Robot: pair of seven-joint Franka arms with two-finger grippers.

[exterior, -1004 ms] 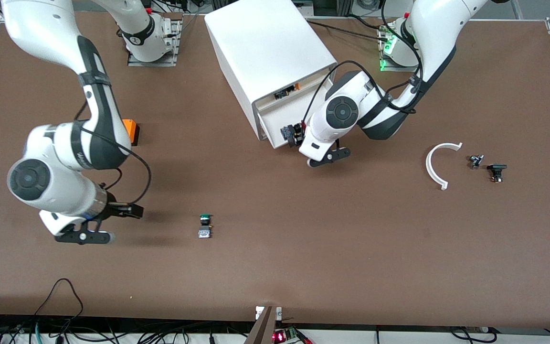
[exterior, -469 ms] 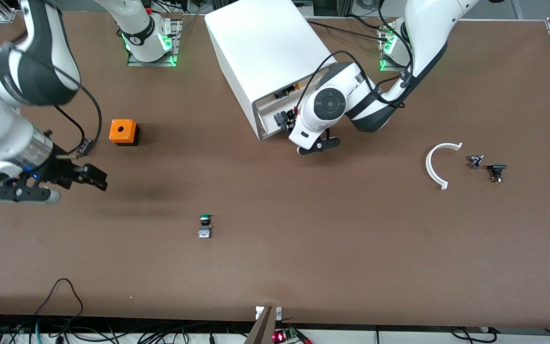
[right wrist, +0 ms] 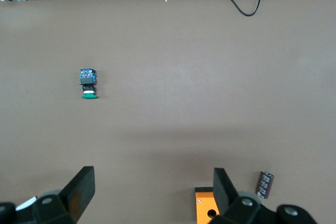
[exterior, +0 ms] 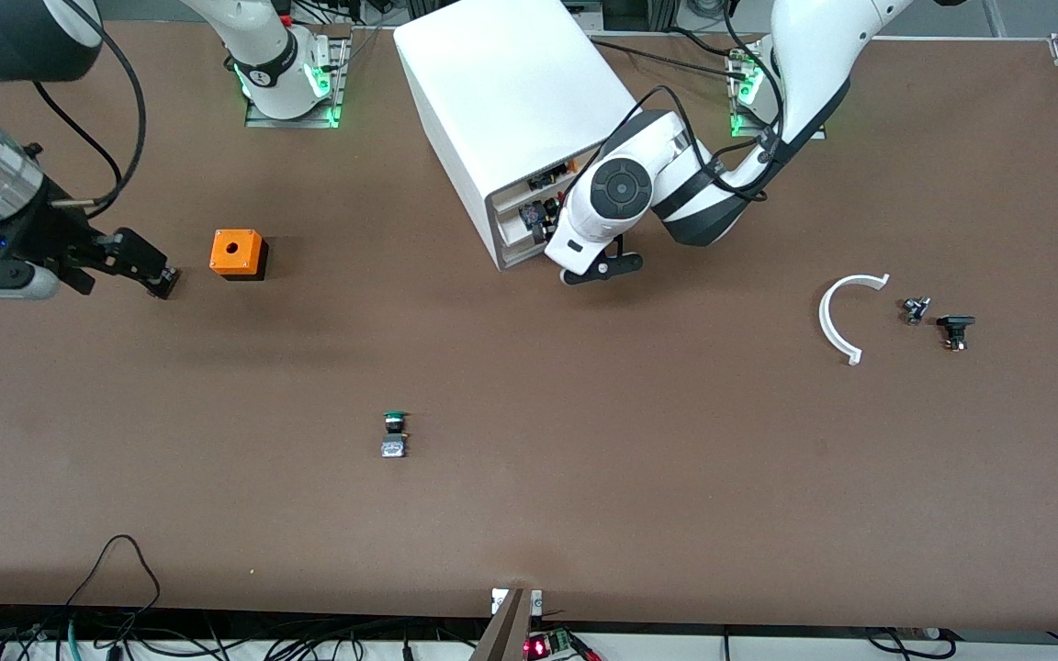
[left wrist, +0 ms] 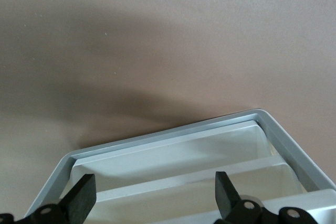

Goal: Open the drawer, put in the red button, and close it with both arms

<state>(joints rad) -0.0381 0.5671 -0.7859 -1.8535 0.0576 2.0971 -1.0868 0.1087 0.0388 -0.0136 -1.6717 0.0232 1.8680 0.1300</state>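
The brown surface carries one big white cabinet, whose front shows several drawers, though their exact number cannot be told. Two white robot arms reach over it, each ending in one black hand: the left hand and the right hand. There is one green-capped button, one orange box, one white curved piece, two small dark parts, and one small dark cylinder

White jointed arms, black joint discs, black cables, green base lights.
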